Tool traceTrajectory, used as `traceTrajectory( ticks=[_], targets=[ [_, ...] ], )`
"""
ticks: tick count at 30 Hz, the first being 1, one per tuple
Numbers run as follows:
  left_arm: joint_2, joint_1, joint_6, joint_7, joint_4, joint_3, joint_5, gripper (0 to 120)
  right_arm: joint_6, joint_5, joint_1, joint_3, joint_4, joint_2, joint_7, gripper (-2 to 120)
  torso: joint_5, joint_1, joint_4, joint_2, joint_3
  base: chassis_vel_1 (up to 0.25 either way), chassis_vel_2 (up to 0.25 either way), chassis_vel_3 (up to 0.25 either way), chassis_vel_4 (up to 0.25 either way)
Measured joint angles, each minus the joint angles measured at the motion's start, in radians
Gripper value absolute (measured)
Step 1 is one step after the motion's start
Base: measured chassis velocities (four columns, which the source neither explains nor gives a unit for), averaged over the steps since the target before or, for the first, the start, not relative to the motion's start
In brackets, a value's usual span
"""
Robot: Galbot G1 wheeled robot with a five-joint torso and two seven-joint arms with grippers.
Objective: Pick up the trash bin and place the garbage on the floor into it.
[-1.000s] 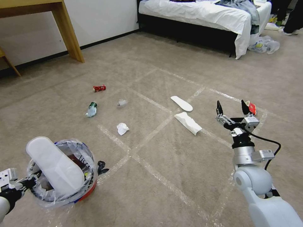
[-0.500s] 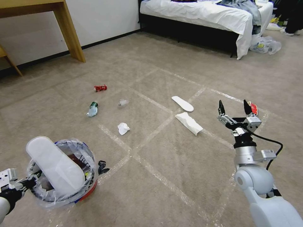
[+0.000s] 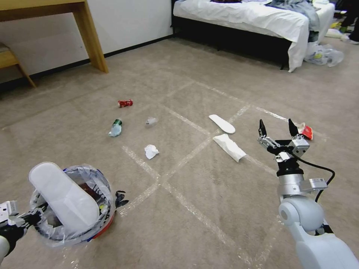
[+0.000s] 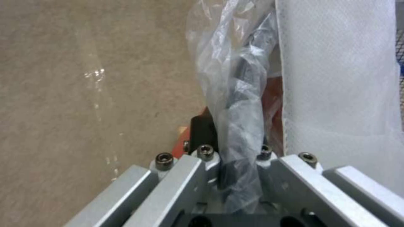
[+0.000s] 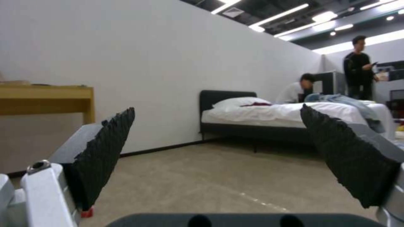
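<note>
While the left hand (image 3: pixel 31 216) grips the rim of the small round red bin lined with crinkled clear plastic (image 3: pixel 98 209) low at the robot's left, the head view shows a long white flat slipper (image 3: pixel 61 196) already leaning out of its mouth. The bin looks light and stiff, the liner slippery; the rim seems the sound place to hold. The right hand (image 3: pixel 278 130) hangs above the beige-grey carpeted floor (image 3: pixel 194 186), fingers spread wide and empty. Just to the left of it lie a white paper wrapper (image 3: pixel 229 147) and a second white slipper (image 3: pixel 222 123), both flat and limp, probably best pinched at an edge; a red wrapper (image 3: pixel 306 131) sits beside the hand. Farther left are a crumpled white tissue (image 3: pixel 151 151), a bluish bottle (image 3: pixel 116 128) and a crushed red can (image 3: pixel 125 103). Nothing blocks the way.

In the left wrist view, the fingers are closed on bag film and rim (image 4: pixel 240 119), the slipper's white fabric (image 4: pixel 336 78) alongside.

The right wrist view shows serrated black pads (image 5: pixel 105 151) well apart, holding nothing, facing a white-sheeted bed (image 5: pixel 294 115).
</note>
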Motion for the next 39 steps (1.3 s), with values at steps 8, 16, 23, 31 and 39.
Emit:
traceTrajectory(
  ticks=[8,16,23,31,39],
  targets=[
    [-0.002,-0.009,0.0,0.0,0.003,0.006,0.002,1,0.004,0.001,0.0,0.0,-0.007,0.0,0.0,100,0.0,0.0,-0.0001,0.0,0.0,0.023,0.026,0.026,0.021],
    [-0.003,-0.015,0.0,0.0,0.015,0.01,0.008,1,0.004,0.0,0.009,-0.008,-0.019,0.001,-0.001,100,0.0,0.0,0.0,0.0,0.0,0.018,0.017,0.018,0.011],
    [-0.001,-0.024,0.0,0.0,0.025,0.013,0.012,1,0.004,-0.003,0.021,-0.016,-0.031,0.005,-0.001,100,0.0,0.0,-0.0001,0.0,0.0,0.0,0.0,0.0,0.0],
    [0.008,-0.028,0.0,0.0,0.034,0.01,0.013,1,0.004,-0.004,0.025,-0.018,-0.035,0.006,-0.002,100,0.0,0.0,-0.0001,0.0,0.0,0.0,0.0,0.0,0.0],
    [0.011,-0.026,0.001,-0.002,0.032,0.01,0.012,1,0.001,-0.005,0.021,-0.018,-0.025,0.006,-0.002,100,0.0,0.0,-0.0001,0.0,0.0,0.0,0.0,0.0,0.0]
  ],
)
